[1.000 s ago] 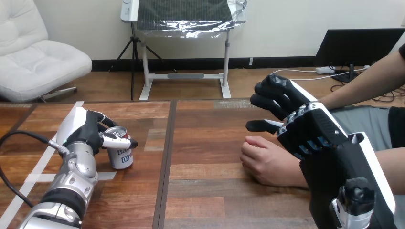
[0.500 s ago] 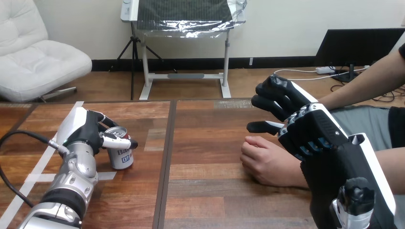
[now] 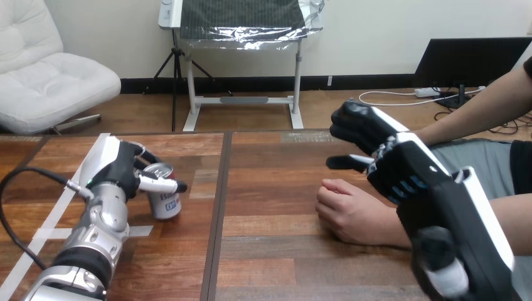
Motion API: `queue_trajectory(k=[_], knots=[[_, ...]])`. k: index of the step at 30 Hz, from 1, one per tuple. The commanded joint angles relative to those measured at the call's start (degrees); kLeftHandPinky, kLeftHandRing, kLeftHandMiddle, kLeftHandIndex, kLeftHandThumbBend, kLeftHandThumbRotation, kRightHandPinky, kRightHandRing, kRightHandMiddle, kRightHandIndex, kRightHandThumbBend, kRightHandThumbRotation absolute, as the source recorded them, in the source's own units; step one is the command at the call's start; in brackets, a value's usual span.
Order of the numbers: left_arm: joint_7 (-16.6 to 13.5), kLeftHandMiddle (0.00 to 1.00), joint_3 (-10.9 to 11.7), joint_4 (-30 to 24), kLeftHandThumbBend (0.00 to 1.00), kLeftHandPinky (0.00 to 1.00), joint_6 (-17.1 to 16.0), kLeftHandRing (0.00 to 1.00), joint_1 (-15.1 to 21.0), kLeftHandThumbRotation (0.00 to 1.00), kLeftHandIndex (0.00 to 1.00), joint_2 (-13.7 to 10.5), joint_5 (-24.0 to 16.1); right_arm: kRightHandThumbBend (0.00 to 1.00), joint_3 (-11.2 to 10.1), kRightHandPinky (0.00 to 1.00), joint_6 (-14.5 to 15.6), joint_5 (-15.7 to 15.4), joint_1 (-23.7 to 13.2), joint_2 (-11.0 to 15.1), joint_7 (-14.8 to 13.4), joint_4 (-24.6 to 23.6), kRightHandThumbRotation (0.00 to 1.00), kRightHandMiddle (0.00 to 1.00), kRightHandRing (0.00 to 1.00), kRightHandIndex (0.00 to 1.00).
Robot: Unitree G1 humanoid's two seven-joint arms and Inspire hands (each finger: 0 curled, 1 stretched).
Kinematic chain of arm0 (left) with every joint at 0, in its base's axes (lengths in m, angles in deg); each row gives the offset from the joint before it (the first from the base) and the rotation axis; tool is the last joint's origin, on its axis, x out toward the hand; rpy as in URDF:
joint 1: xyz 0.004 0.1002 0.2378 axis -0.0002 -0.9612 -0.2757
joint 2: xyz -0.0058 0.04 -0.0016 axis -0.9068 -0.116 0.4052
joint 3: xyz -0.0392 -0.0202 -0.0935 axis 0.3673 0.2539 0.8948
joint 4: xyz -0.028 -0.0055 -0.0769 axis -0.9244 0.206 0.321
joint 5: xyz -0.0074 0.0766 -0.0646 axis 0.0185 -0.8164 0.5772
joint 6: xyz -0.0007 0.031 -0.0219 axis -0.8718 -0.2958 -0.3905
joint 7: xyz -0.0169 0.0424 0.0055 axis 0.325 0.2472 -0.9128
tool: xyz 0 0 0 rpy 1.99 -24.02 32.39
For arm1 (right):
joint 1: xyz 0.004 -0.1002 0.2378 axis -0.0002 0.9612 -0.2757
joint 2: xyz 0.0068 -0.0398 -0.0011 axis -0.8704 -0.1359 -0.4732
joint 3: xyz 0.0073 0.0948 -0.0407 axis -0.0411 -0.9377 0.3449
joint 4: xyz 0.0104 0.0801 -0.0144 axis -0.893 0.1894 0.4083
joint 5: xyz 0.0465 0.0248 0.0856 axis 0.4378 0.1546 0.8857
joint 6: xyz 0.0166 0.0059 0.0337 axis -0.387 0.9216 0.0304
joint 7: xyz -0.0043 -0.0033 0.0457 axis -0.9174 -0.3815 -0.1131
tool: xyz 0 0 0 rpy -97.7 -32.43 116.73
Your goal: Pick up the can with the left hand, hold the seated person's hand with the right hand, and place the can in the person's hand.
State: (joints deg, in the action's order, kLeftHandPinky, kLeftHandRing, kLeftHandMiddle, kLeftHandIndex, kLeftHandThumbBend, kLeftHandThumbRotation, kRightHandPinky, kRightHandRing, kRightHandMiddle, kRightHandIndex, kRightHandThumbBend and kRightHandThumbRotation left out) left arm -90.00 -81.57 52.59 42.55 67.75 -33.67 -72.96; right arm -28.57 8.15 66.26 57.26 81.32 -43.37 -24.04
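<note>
A silver can [image 3: 165,202] with blue print stands left of the table's middle, leaning a little. My left hand [image 3: 116,168] is shut on it, thumb across its front and fingers behind. The person's hand [image 3: 352,213] rests on the wood at the right as a loose fist, knuckles pointing left. My right hand [image 3: 381,143] hovers above and just behind it, apart from it, with fingers relaxed, bent downward, and the thumb stretched left. Nothing lies in it.
The person's other forearm [image 3: 483,103] crosses the upper right behind my right hand. A dark seam [image 3: 218,213] splits the table between can and fist. White tape strips [image 3: 47,222] mark the left board. A black cable [image 3: 12,188] loops by my left forearm.
My left hand has shifted slightly right and away with the can, which now leans. My right hand and forearm have moved only a little. The person's fist stays put.
</note>
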Motion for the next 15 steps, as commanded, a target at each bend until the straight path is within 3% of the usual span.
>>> queue_trajectory(k=[1, 10, 15], knots=[[0.06, 0.45, -0.80, -5.83, 0.72, 0.30, -2.53, 0.38, 3.72, 0.00, 0.47, -2.21, -1.31, 1.00, -3.56, 0.84, 1.47, -2.24, -6.36, 2.23, 0.12, 2.28, 0.92, 0.88, 0.90, 0.87], [1.40, 0.44, -0.03, -10.71, 0.72, 0.29, -3.79, 0.37, 2.61, 0.00, 0.46, -2.90, -0.73, 0.96, -6.74, 0.87, -1.67, -3.95, -13.66, 4.78, 1.37, 10.98, 0.88, 0.88, 0.89, 0.86], [2.79, 0.43, 0.35, -15.95, 0.71, 0.30, -3.11, 0.37, 1.22, 0.00, 0.45, -3.53, -0.53, 0.92, -7.98, 0.86, -2.50, -4.34, -17.09, 6.39, 2.17, 15.47, 0.86, 0.88, 0.89, 0.86]])
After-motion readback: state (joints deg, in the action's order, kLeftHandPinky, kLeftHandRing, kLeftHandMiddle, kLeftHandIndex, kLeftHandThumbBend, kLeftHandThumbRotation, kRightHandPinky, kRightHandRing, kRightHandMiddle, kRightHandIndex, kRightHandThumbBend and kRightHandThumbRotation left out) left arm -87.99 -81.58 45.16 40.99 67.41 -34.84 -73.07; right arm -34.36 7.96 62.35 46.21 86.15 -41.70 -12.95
